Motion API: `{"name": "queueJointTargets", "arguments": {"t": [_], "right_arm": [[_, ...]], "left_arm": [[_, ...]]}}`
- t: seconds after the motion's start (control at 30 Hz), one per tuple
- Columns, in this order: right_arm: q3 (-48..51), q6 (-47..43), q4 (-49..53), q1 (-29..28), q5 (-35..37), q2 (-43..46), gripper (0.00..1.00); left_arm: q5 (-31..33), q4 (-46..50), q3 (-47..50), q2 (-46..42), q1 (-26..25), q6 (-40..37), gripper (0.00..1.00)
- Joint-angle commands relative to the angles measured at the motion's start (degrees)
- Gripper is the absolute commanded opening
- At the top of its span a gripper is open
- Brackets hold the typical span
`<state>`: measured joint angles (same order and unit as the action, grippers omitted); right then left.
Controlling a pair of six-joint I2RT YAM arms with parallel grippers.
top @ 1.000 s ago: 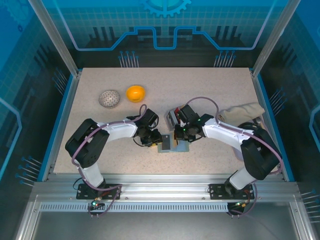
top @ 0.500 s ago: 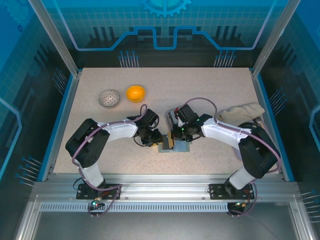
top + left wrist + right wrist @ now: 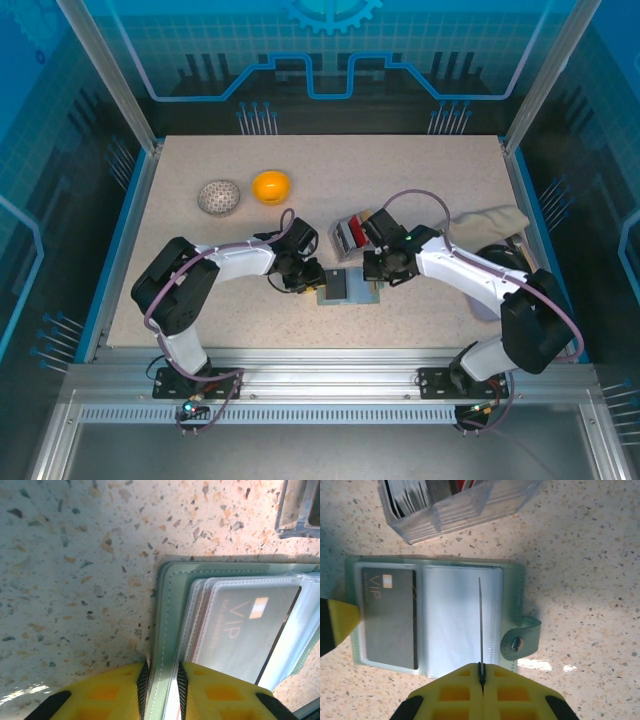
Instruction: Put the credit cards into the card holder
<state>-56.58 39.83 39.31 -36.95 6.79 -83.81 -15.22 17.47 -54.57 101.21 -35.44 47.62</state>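
The left end effector (image 3: 162, 680) pinched the cover edge of the flat grey-green folding card holder (image 3: 167, 610), which lay open on the speckled tabletop (image 3: 580, 555). The right end effector (image 3: 481, 672) was closed on a thin plastic card (image 3: 480, 620) (seen edge-on, as I judge) above the blue-grey pocket. It should tilt flatter, then slide in slowly.

On the speckled beige tabletop (image 3: 420, 170), a round orange object (image 3: 271, 186) sits far left, just beside a dotted grey-white ball (image 3: 219, 197). A crumpled beige cloth (image 3: 490, 220) lies right; a clear plastic box (image 3: 465, 507) stands near the centre.
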Motion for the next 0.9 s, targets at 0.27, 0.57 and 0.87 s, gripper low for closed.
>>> {"name": "queueJointTargets", "arguments": {"t": [0.27,0.57,0.87], "right_arm": [[0.27,-0.65,-1.07,0.23,-0.78,-5.61,0.03],[0.02,0.24,-3.87,-0.65,-3.83,-7.66,0.03],[-2.12,0.58,-4.17,-1.15,-4.46,-7.6,0.02]], "left_arm": [[-1.2,-3.17,1.0,1.79,-1.66,-0.68,0.26],[-1.48,-3.41,1.17,1.95,-1.69,-0.68,0.26],[-1.65,-3.5,1.14,2.06,-1.7,-0.51,0.26]]}}
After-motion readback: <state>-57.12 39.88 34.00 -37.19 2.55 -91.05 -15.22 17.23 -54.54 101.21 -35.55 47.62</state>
